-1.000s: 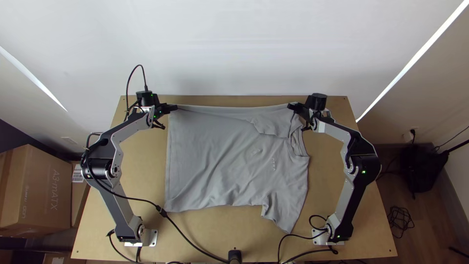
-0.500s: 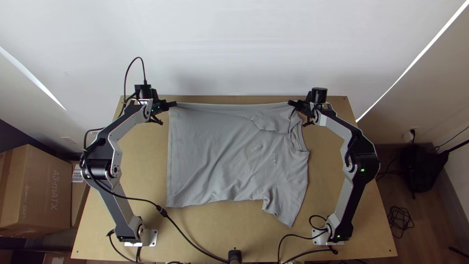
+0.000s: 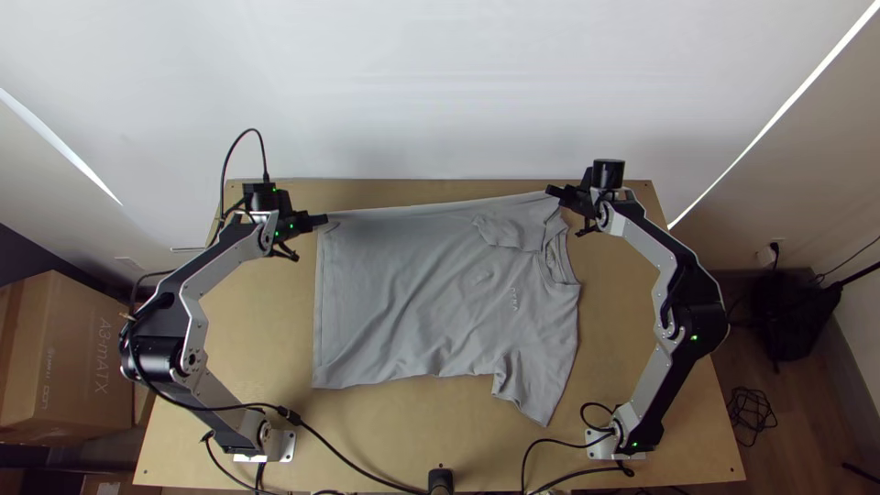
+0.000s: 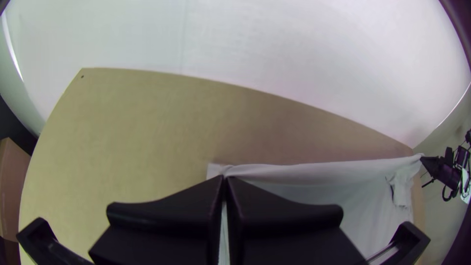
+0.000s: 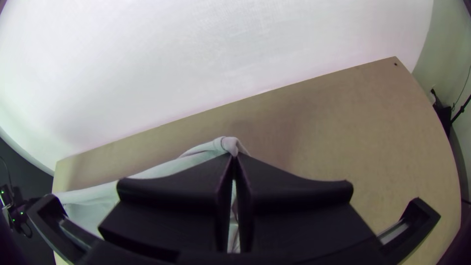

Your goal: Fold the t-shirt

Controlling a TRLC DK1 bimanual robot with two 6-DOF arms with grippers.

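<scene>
So the t-shirt (image 3: 422, 293) is spread mid-table for me, collar (image 3: 555, 261) toward 3 o'clock, a sleeve (image 3: 533, 390) at 5. My left gripper (image 3: 323, 220) is pinched shut on the hem-side corner at 10 o'clock; the right gripper (image 3: 552, 192) has the shoulder-side edge clamped at 1. What worries me: the left grip looks like a tiny nip, so pulling too hard could pop it loose, and uneven arms would skew the fold. Over at 9 o'clock, off the table (image 3: 605, 357), there's a cardboard box (image 3: 78, 357); can't tell what's inside.
</scene>
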